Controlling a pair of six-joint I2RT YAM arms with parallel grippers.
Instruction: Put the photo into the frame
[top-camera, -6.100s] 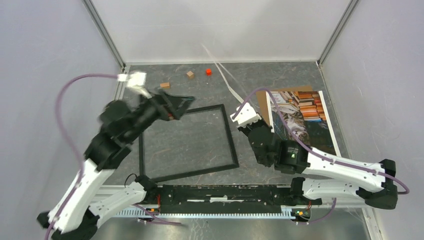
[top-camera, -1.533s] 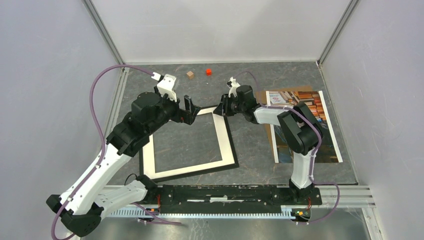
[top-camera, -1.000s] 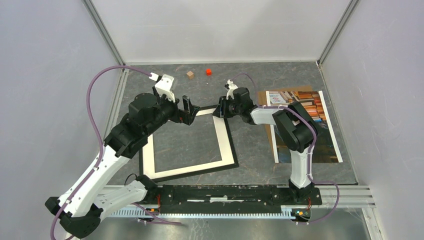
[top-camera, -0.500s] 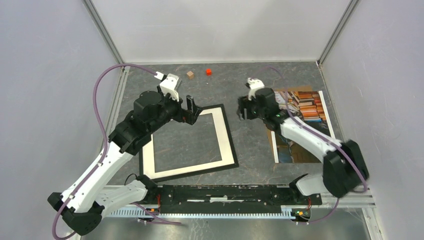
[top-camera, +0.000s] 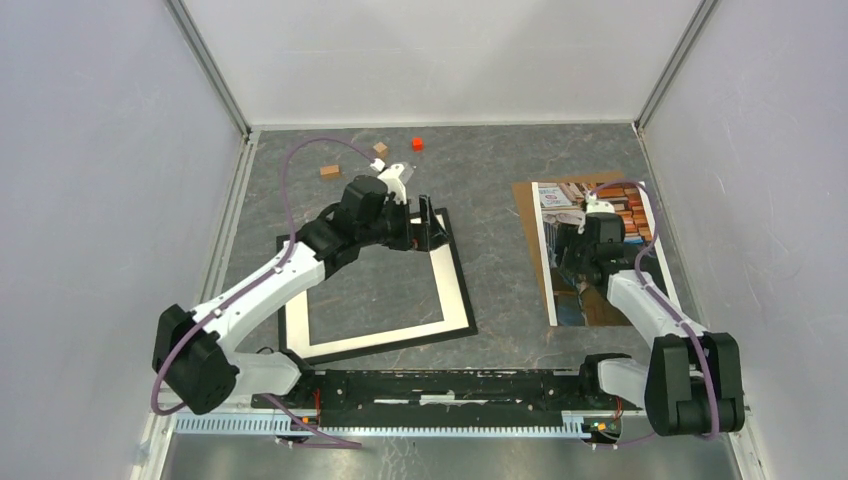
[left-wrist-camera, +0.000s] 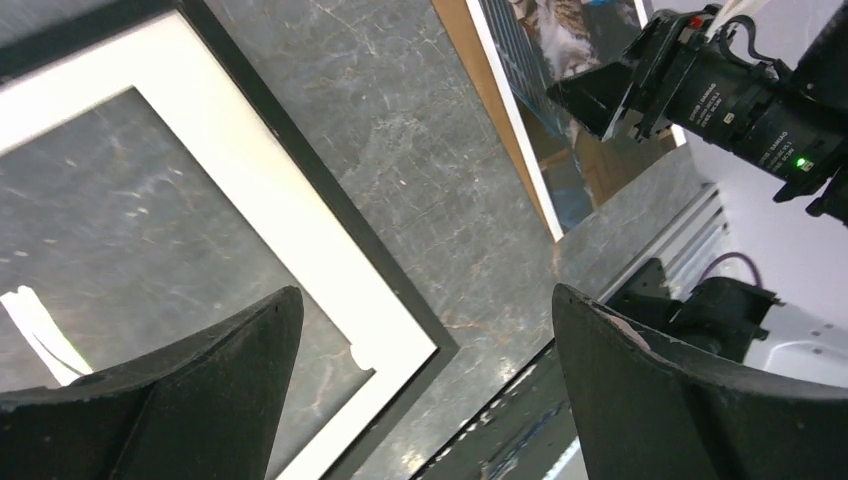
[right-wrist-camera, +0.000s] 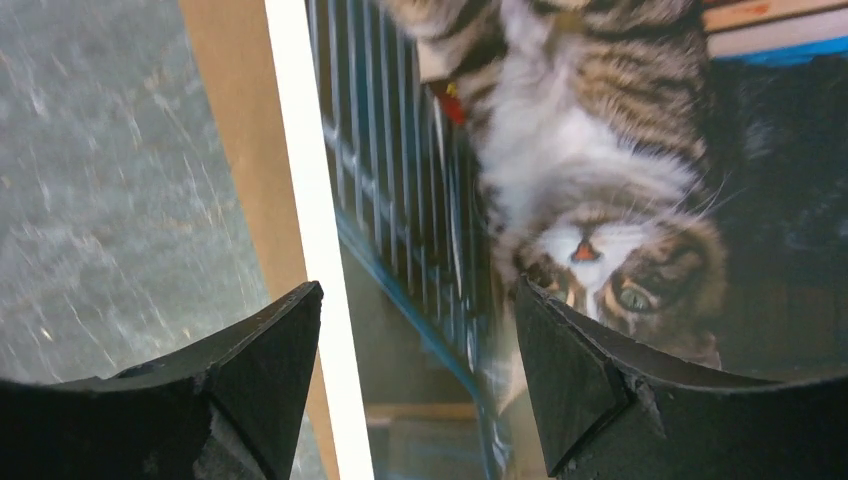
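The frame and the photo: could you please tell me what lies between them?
Only bare tabletop, plus a brown board showing beside the photo; the top view shows this.

This is a robotics lab test booth. Plain white walls (top-camera: 450, 60) joined by metal posts (top-camera: 210, 68) enclose a grey stone-patterned table (top-camera: 500, 290). At the table's near edge, a mounting rail (top-camera: 450, 385) carries a left arm (top-camera: 270, 290) and a right arm (top-camera: 650, 305), both trailing purple cables (top-camera: 320, 141).
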